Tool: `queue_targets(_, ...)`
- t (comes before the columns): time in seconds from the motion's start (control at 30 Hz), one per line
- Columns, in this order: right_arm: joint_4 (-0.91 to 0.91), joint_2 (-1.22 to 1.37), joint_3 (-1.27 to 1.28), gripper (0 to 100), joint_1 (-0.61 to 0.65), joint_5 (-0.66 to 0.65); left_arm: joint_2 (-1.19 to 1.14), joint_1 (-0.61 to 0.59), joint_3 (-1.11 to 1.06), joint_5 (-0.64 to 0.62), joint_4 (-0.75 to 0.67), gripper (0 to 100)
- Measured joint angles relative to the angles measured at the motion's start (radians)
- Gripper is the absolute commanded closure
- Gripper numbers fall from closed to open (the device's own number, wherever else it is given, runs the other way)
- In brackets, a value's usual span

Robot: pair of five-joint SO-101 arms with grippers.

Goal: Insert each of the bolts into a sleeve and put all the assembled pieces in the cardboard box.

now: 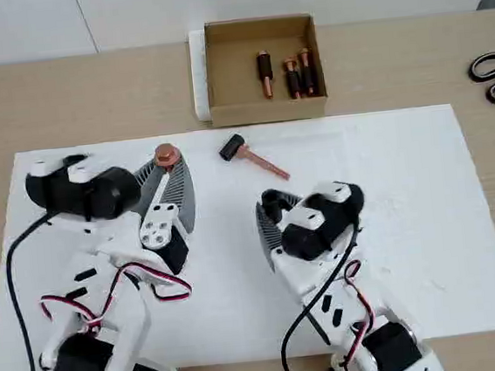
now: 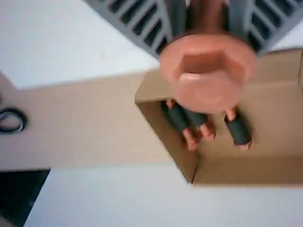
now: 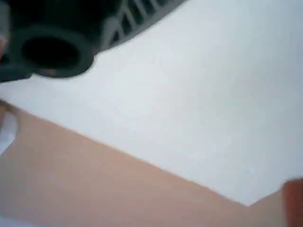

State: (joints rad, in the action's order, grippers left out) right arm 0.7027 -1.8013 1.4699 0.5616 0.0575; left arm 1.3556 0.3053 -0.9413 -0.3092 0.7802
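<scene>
Copper in colour, the bolt (image 2: 208, 71) sat pinched in the left end effector (image 1: 167, 163), with the hex head facing its wrist camera and the shank running back between the grey jaws. The right end effector (image 1: 273, 207) was pressed around a black sleeve (image 3: 49, 53), bore open to its wrist camera. In the high view the two sat apart over the white sheet (image 1: 392, 224), not lined up.

The cardboard box (image 1: 262, 111) sat on the counter (image 1: 90, 95) at the sheet's far edge, with three assembled pieces (image 1: 289, 74) lying inside. Another bolt and sleeve, not yet assembled, lay loose on the sheet near the box, between the two end effectors. Scissors (image 1: 493, 77) lay far off to the right, out of play.

Judged step: bring bolt and sleeve together for insertion.

Risks:
- The shank's tip was hidden between the jaws, so its axis could not be checked. If it met the sleeve rim off-centre it would likely jam or twist the bolt in the grip.
- The sleeve is round and smooth, so a push along its axis could slide it through the jaws or pop it out.
- The loose bolt and sleeve lay close to the likely meeting path, so a passing jaw could knock them and set them rolling across the sheet.
- That pair also needs assembling and boxing and would be easy to forget.
</scene>
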Motion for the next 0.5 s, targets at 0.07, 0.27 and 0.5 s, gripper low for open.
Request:
queue_targets(0.07, 0.023, 0.000, 0.000, 99.5, 0.032, 0.000, 0.029, 0.000, -0.058, 0.000, -0.049, 99)
queue_targets(0.27, 0.028, 0.000, 0.002, 99.5, 0.074, 0.000, 0.118, 0.011, -0.209, 0.000, -0.147, 99)
queue_targets(0.5, 0.028, 0.000, 0.002, 99.5, 0.095, 0.000, 0.098, 0.032, -0.209, -0.003, -0.209, 99)
